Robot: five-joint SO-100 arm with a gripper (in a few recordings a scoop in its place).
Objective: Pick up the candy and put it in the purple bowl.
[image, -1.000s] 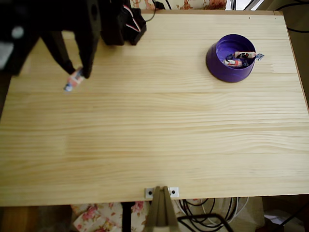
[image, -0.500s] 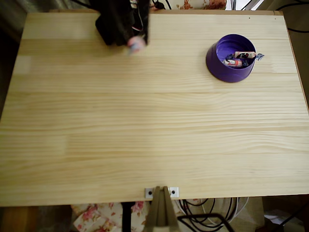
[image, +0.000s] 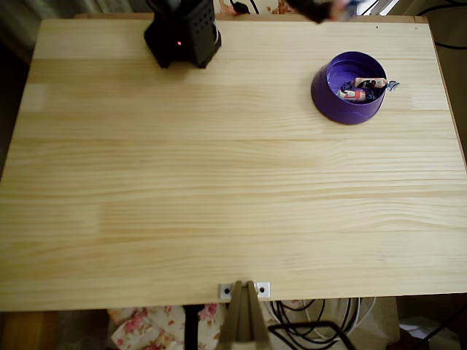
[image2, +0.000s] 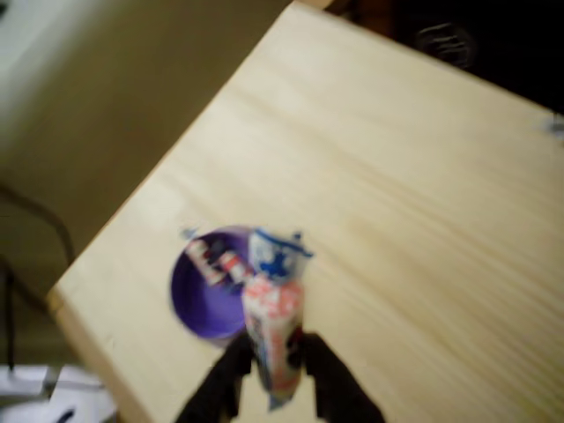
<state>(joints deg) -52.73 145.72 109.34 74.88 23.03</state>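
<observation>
In the wrist view my gripper [image2: 275, 357] is shut on a candy [image2: 271, 322] with a pinkish-white and red wrapper and a blue twisted end pointing up. It hangs high over the table, and the purple bowl [image2: 198, 304] lies below and just left of it, holding a couple of similar sweets [image2: 218, 261]. In the overhead view the gripper [image: 321, 9] is a dark blur at the table's back edge, a little behind and left of the purple bowl [image: 349, 89]. Wrapped sweets [image: 361, 89] lie inside the bowl, one end poking over its right rim.
The arm's black base [image: 182, 35] stands at the back of the light wooden table [image: 219, 189]. A metal bracket [image: 244, 290] is fixed at the front edge. The table's right edge runs close to the bowl.
The gripper, holding the candy, has swung from the table's back left, past the arm's base, to the back edge near the bowl. The bowl has not moved.
</observation>
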